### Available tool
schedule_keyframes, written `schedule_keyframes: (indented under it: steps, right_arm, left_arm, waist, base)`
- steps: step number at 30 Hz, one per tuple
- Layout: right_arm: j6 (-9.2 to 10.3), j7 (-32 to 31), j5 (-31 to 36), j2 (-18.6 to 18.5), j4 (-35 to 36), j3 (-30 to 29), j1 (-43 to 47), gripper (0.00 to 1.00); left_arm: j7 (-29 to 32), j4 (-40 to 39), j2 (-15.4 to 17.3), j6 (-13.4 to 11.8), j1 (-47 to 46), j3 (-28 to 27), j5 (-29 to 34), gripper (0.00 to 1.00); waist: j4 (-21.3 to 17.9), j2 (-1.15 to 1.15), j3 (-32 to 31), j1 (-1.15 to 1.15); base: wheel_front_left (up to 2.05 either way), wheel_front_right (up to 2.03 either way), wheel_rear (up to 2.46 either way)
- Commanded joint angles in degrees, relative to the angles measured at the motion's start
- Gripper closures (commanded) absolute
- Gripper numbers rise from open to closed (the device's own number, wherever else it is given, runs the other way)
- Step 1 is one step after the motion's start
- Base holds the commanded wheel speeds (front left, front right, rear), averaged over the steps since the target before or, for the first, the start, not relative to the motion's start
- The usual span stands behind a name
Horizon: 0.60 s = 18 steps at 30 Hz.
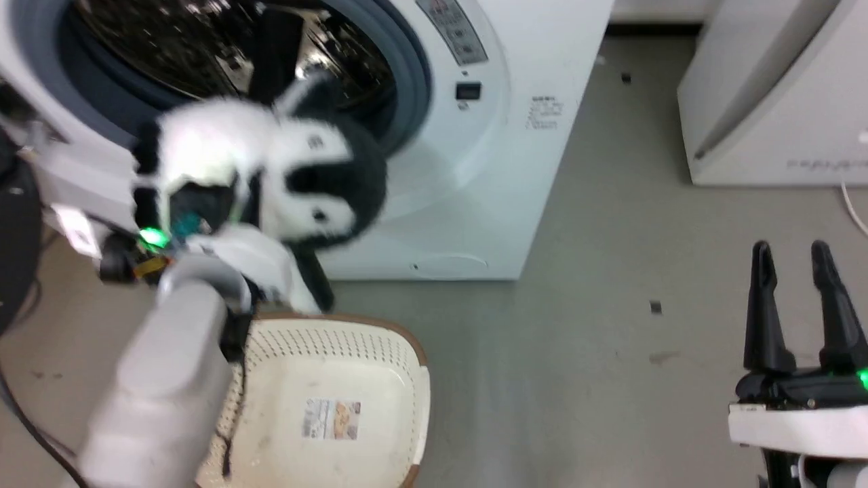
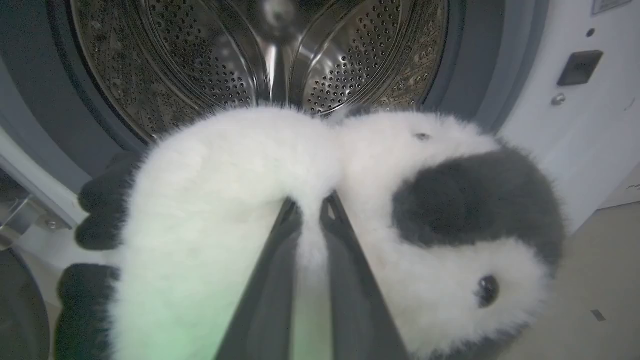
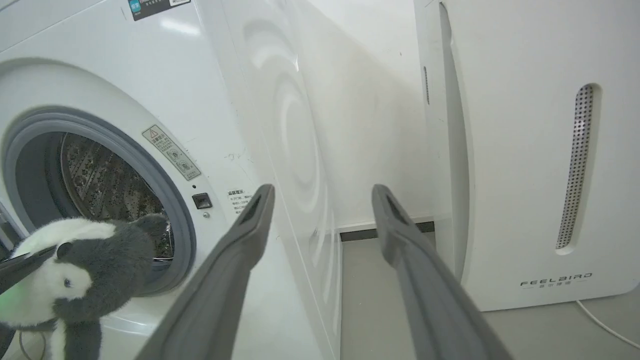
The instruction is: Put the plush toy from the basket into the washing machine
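1. Room: grey floor (image 1: 576, 339) with a few small dark marks. White washing machine (image 1: 488, 169) stands at the upper left of the head view, porthole open and grey gasket exposed. The perforated steel drum (image 2: 225, 65) is shiny. A white slanted appliance (image 1: 766, 102) stands well apart to the right, with a white cable (image 1: 851, 207) beside it.
2. Basket (image 1: 407, 352) sits on the floor just in front of the washer. The label on its bottom is in plain sight.
3. Left gripper (image 2: 310, 202): fingers drawn close together, pinching a fold of white fur at the plush toy's (image 1: 271, 156) middle.
4. The toy is held off the floor, above the basket's far end and in front of the porthole's lower rim. It is outside the drum. The head view is blurred here.
5. Toy's long axis lies sideways across the porthole: head and eye toward the robot's right, black limbs toward its left. One black limb hangs down toward the basket.
6. Right gripper (image 1: 790, 247): fingers spread apart, above the floor at lower right, well apart from the toy.
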<state>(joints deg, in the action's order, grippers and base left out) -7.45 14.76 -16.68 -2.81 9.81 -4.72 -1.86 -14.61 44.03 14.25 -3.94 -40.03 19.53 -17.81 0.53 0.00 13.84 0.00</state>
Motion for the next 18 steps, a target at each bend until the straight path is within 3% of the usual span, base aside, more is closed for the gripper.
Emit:
schedule_keyframes:
  steps: [1, 18]
  right_arm:
    - [-0.03, 0.2, -0.3, -0.1, 0.5, 0.0, -1.6, 0.00]
    - [-0.03, 0.2, -3.7, -0.1, 2.3, 0.8, -12.4, 0.00]
  left_arm:
    - [-0.4, -0.2, 1.1, 0.0, -3.3, -0.9, 0.1, 1.00]
    - [-0.1, 10.7, 10.0, 0.2, -36.0, -4.7, 2.6, 1.00]
  waist:
    - [-2.4, 0.00, 4.3, 0.00]
    - [-11.7, 0.00, 26.1, 0.00]
  base:
    - [0.00, 0.00, 0.00]
    - [0.00, 0.00, 0.00]
